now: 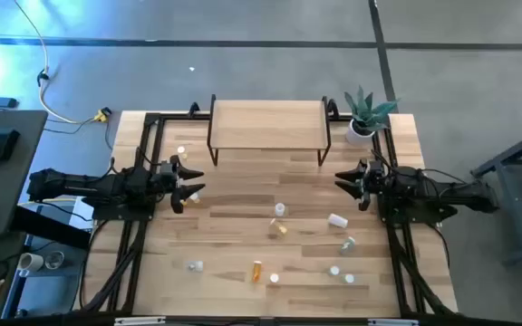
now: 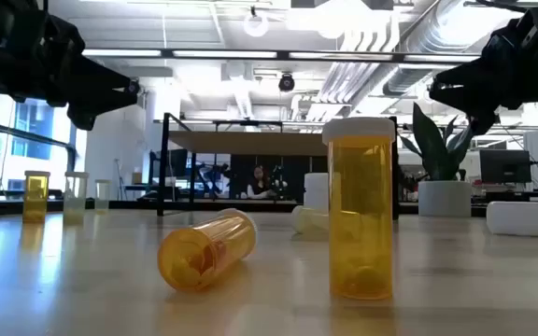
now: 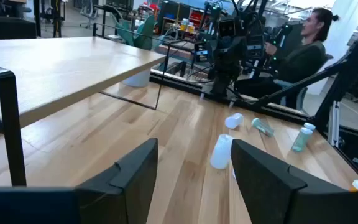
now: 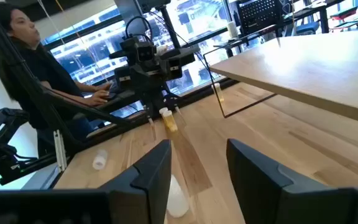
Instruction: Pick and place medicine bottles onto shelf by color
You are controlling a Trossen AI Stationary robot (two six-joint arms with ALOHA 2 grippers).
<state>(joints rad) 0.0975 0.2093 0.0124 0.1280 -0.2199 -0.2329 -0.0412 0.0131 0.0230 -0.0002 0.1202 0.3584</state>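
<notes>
Right now both claws are hanging above the table with nothing between their fingers. The left claw [image 1: 191, 180] is hovering over the table's left side, just in front of the shelf's left end, its jaws standing partly apart and gripping nothing (its own wrist view shows wood and a white bottle on the table beyond, between the two dark fingers [image 3: 132, 177]). The right claw [image 1: 344, 184] is facing it from the table's right side, near the shelf's right legs, likewise partly open and empty.

Between them, against the far edge, the shelf [image 1: 268, 124] is standing with its light-wood top carrying no bottles. A potted plant [image 1: 364, 115] is sitting just beside its right end.

The medicine bottles [image 1: 280, 219] are lying scattered across the table [image 1: 234, 231] in front of the shelf, mostly toward the near half: a white-capped one near the centre, a white one [image 1: 337, 220] to its right, an orange one [image 1: 257, 270] near the front edge, and a small one [image 1: 181, 151] alone by the shelf's left leg. In the low view an upright yellow bottle [image 2: 360, 209] is standing beside another lying on its side [image 2: 206, 249].

A person [image 3: 303, 46] is sitting beyond the table.
</notes>
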